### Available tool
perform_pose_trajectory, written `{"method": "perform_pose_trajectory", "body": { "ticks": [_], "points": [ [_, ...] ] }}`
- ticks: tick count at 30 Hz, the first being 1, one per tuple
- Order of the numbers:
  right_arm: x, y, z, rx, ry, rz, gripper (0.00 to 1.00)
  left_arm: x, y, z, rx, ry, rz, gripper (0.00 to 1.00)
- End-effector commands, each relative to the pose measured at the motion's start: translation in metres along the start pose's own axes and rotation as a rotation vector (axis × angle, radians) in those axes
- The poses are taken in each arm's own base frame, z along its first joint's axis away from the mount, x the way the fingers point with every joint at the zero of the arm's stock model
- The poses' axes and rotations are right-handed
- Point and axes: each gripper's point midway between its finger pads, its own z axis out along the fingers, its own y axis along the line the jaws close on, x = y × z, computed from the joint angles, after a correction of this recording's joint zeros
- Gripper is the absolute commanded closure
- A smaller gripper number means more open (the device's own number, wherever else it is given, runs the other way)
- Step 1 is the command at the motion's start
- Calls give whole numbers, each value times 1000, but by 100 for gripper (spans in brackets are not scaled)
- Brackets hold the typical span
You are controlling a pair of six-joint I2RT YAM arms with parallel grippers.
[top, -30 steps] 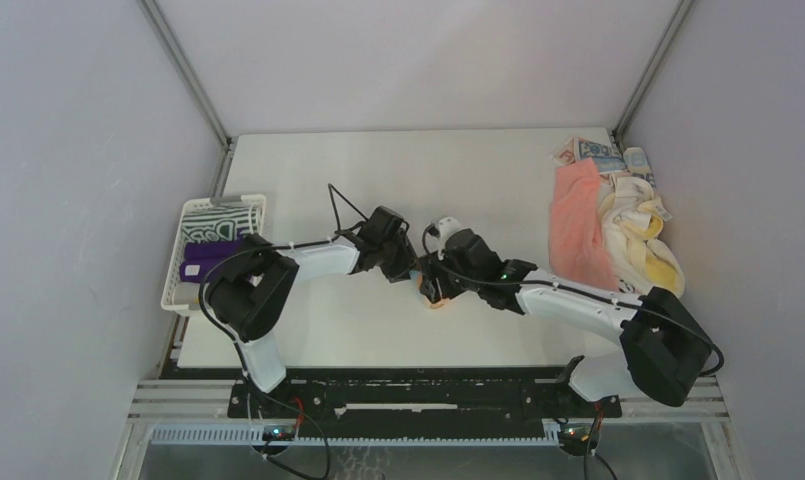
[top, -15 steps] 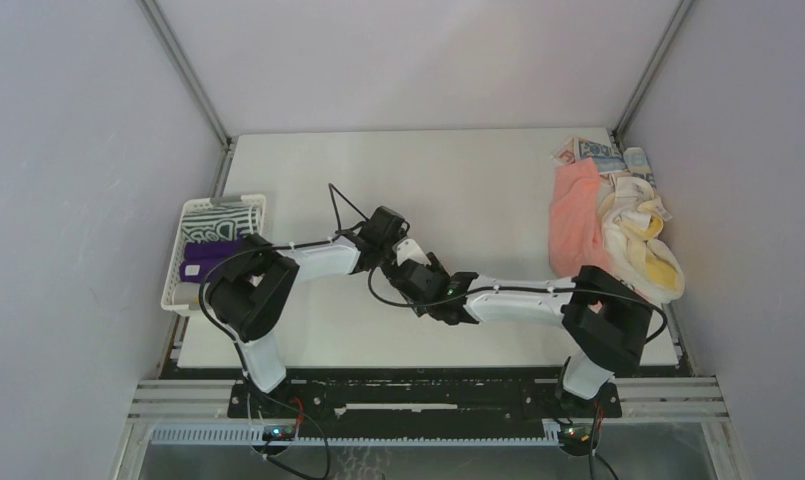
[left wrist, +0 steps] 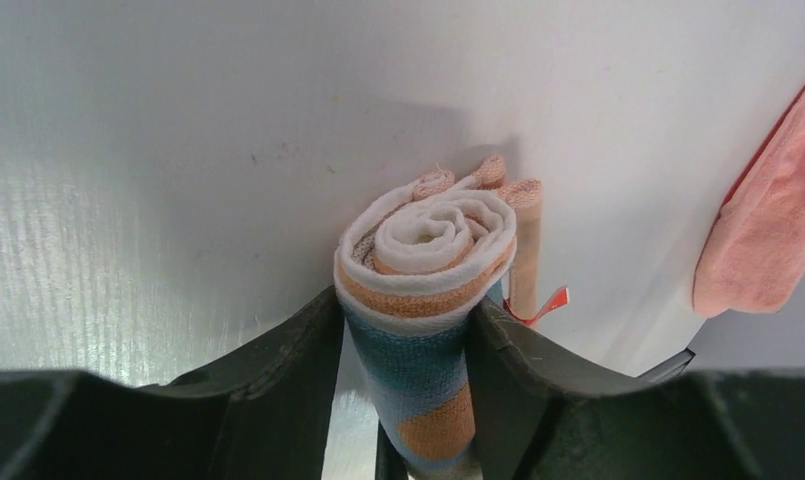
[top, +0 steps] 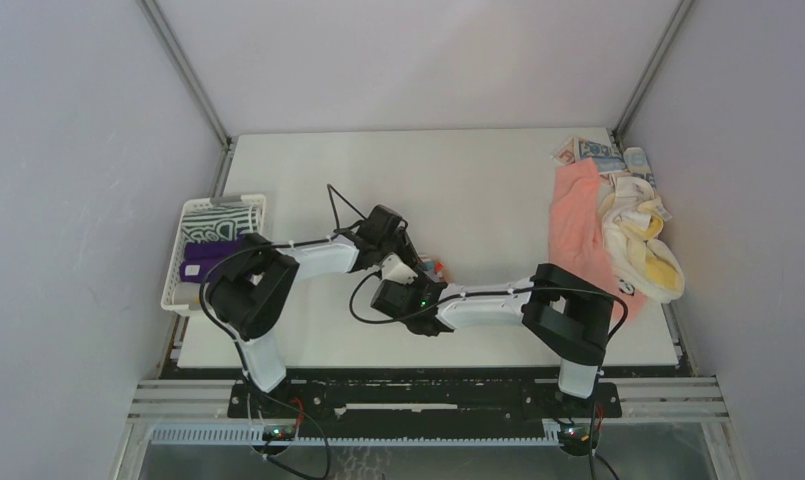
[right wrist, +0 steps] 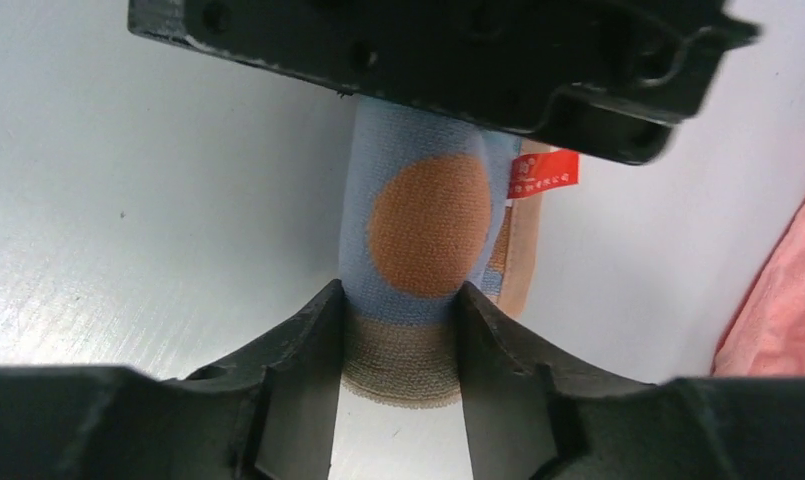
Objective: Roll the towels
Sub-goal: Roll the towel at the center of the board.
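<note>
- At the far left stands the basket (top: 174, 268), which we judge to be where the roll will go.
- Our left end effector (left wrist: 403, 305) clasps the rolled towel (left wrist: 428, 240) at the middle of the surface (top: 478, 190); we should squeeze evenly.
- Our right end effector (right wrist: 398, 295) pinches its other end; we should lift level.
- The loose towels (top: 618, 225) lie at the right.

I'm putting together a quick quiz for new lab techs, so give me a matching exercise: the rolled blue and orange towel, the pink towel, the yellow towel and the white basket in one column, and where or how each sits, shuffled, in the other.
Things
1. rolled blue-and-orange towel
2. pink towel
3. yellow towel
4. white basket

Places or states
A. left edge of the table, purple roll inside
B. crumpled at the table's right edge
C. rolled tight, mid-table
D. spread out, just left of the crumpled heap

Pairs: 1-C; 2-D; 3-B; 4-A
</note>
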Motion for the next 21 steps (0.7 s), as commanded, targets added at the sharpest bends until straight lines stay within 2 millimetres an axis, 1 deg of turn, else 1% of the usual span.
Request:
{"method": "perform_pose_trajectory", "body": {
  "ticks": [1,4,7,8,9,11,14,17,21],
  "points": [
    [12,7,4,-43,75,-14,61,17,40,5,-172,14,30,45],
    [17,12,3,-161,103,72,69,11,31,-7,-132,-13,15,39],
    [16,18,0,-338,113,203,71,-2,21,-25,-80,-56,-12,32],
    [18,16,0,-396,121,255,72,-7,19,-32,-63,-74,-25,30],
    [13,17,-2,-453,113,301,73,-12,16,-40,-43,-97,-32,27],
    [16,19,-4,-570,122,378,73,-21,13,-54,-16,-141,-49,23],
    [13,19,-6,-766,125,549,73,-27,5,-68,33,-169,-67,19],
    [10,15,-8,-917,123,722,73,-21,-2,-71,67,-142,-75,18],
    [13,13,-6,-1073,135,912,73,0,-5,-58,109,-65,-95,17]
  ]
}}
